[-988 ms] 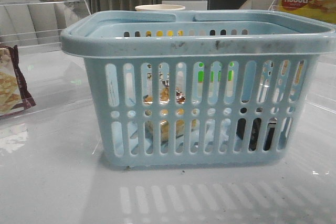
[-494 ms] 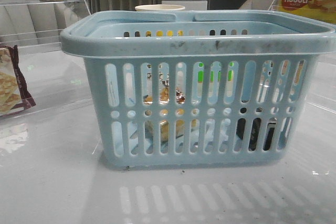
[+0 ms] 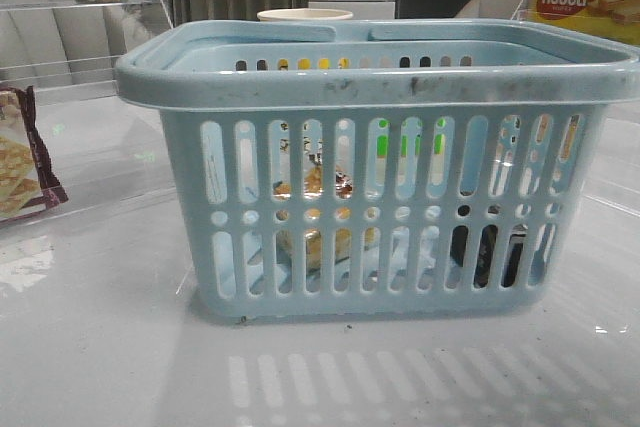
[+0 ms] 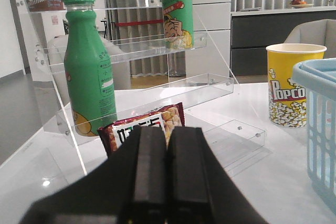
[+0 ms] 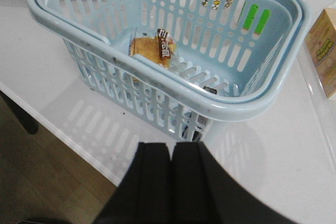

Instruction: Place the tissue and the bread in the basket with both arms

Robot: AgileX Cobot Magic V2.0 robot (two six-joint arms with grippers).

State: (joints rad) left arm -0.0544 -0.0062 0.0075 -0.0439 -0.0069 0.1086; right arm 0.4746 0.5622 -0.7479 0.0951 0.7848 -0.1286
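Both grippers are pinched closed and empty. The bread (image 5: 151,48) and dark tissue pack (image 3: 487,252) lie inside the basket (image 5: 173,90), ahead of and below the right gripper (image 5: 171,182); the left gripper (image 4: 167,174) faces away.

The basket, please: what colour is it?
Light blue; the basket shows best in the right wrist view.
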